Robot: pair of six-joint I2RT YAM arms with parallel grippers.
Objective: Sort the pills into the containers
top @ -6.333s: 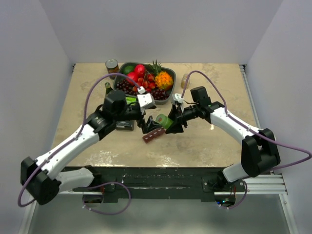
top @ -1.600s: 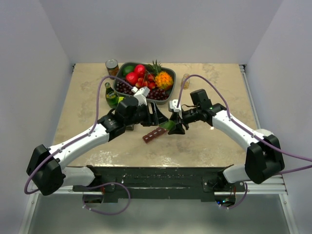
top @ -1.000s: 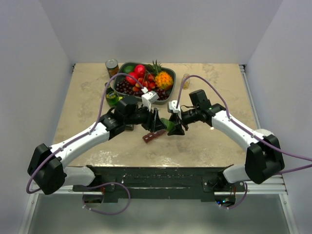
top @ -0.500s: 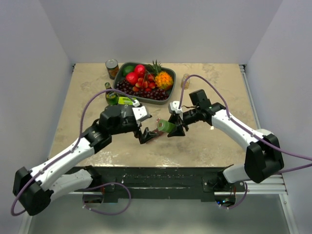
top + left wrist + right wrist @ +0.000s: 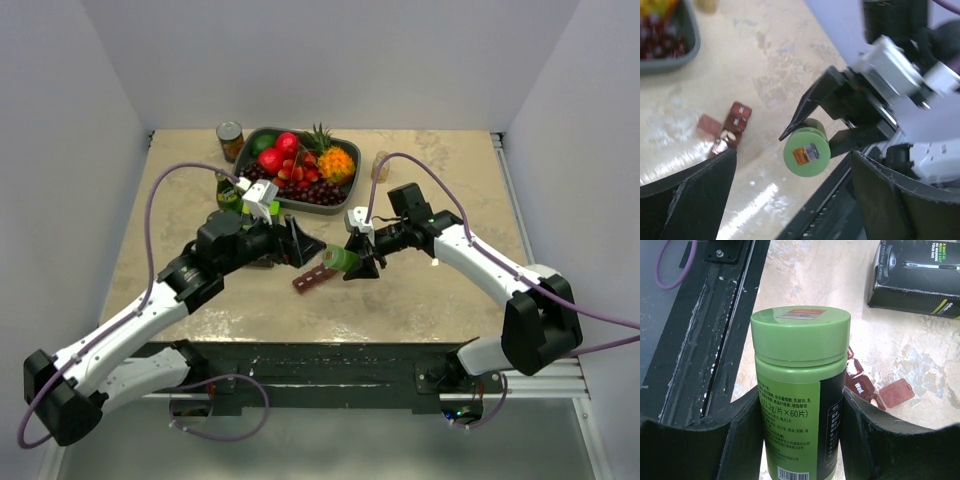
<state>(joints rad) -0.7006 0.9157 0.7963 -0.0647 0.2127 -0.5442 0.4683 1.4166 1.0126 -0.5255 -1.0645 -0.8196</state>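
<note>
Bottle (image 5: 800,365), green-capped: pinched in right pincer (image 5: 360,262), facing left pincer (image 5: 303,244), spread wide, empty. Maroon organiser strip (image 5: 314,278) on bench (image 5: 430,300), one lid open.

"Wed." printed on lid of pill organiser (image 5: 860,385). "60片" and barcode printed on green pill bottle (image 5: 792,405) label. Black-and-green box (image 5: 920,275) lettering partly readable.

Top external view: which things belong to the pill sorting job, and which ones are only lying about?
Belong to the job:
- green pill bottle, held in the right end effector
- maroon pill organiser

Only lying about:
- fruit tray
- can
- green glass bottle
- black-and-green box
- small amber jar
</note>
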